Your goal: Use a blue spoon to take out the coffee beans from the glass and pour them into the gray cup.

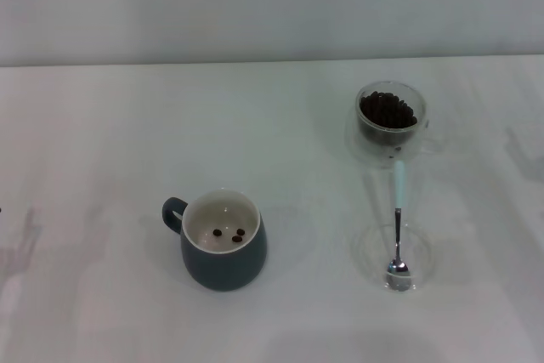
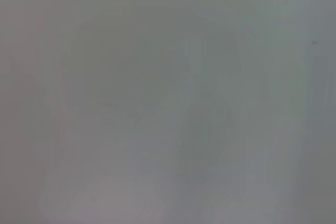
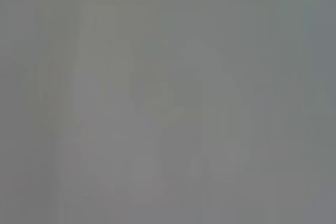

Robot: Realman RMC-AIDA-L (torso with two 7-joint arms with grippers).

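The gray cup [image 1: 223, 251] stands at the front left of the table, its handle to the left, with three coffee beans [image 1: 229, 233] on its cream inside. The glass [image 1: 390, 121] stands at the back right, filled with a heap of coffee beans [image 1: 388, 110]. The blue spoon [image 1: 398, 225] lies in front of the glass, its pale blue handle pointing at the glass and its silver bowl resting on a flat clear saucer [image 1: 374, 254]. Neither gripper shows in the head view. Both wrist views show only a blank grey surface.
The white table [image 1: 102, 142] runs back to a pale wall. Faint shadows fall at the left and right edges of the table.
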